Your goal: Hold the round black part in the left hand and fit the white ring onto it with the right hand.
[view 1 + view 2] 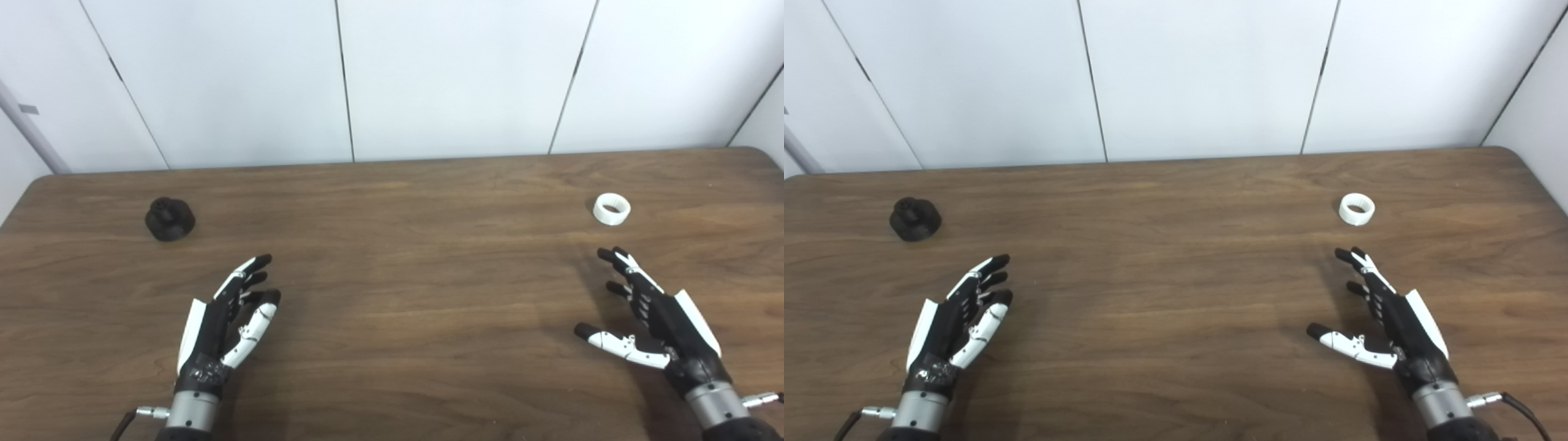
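Wooden table (392,245), knobbed black part (169,218), ribbed white ring (611,209)

i can't read any text, label, brand, number or sign from here, on anything in either eye view.
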`<state>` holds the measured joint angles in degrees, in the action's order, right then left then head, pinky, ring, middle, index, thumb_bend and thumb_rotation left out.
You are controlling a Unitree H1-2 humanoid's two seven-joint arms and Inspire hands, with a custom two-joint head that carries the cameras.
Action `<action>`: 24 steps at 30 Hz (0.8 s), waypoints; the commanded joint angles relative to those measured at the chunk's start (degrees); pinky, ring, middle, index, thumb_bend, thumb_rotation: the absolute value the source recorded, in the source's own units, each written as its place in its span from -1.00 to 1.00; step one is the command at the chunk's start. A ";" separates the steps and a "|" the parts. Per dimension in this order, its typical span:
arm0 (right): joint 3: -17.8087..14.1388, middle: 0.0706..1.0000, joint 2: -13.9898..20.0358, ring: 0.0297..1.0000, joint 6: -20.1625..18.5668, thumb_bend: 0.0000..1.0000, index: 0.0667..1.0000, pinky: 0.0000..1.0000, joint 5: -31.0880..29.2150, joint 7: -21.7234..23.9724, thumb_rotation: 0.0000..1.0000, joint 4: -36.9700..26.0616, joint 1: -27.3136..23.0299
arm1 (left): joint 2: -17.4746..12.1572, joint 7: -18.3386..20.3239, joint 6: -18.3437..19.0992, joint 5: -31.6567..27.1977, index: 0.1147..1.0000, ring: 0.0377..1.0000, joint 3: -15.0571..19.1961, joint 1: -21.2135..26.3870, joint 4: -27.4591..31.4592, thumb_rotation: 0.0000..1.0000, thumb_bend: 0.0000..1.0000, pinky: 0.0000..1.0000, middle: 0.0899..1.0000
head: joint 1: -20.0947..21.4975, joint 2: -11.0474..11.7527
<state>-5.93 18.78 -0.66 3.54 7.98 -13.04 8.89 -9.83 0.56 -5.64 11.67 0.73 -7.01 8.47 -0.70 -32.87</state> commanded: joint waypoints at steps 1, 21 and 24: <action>-0.28 1.00 0.48 0.97 0.92 -0.02 0.80 0.81 -0.16 -0.09 -0.64 -0.54 -0.30 | -0.39 -0.38 -1.02 1.32 0.66 0.67 -0.34 0.76 -0.57 0.12 0.02 0.49 0.75 | -0.04 0.01; 0.08 1.00 0.39 0.99 2.99 -0.10 0.81 0.86 0.12 -0.24 -0.80 2.12 -1.52 | 8.57 -23.84 -18.54 9.18 0.60 1.00 14.05 3.93 -1.59 -0.59 0.24 0.99 0.99 | -2.78 2.43; -0.06 1.00 0.46 0.99 3.51 -0.10 0.81 0.86 -0.22 -0.20 -0.82 2.50 -1.58 | 7.48 -26.22 -19.59 10.52 0.61 1.00 15.62 5.23 -2.24 -0.68 0.19 1.00 1.00 | -3.67 2.59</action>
<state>-5.75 18.75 2.01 3.44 7.95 -11.05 8.31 -1.04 -23.89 -22.88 20.84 15.62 -4.14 5.97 -4.30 -30.24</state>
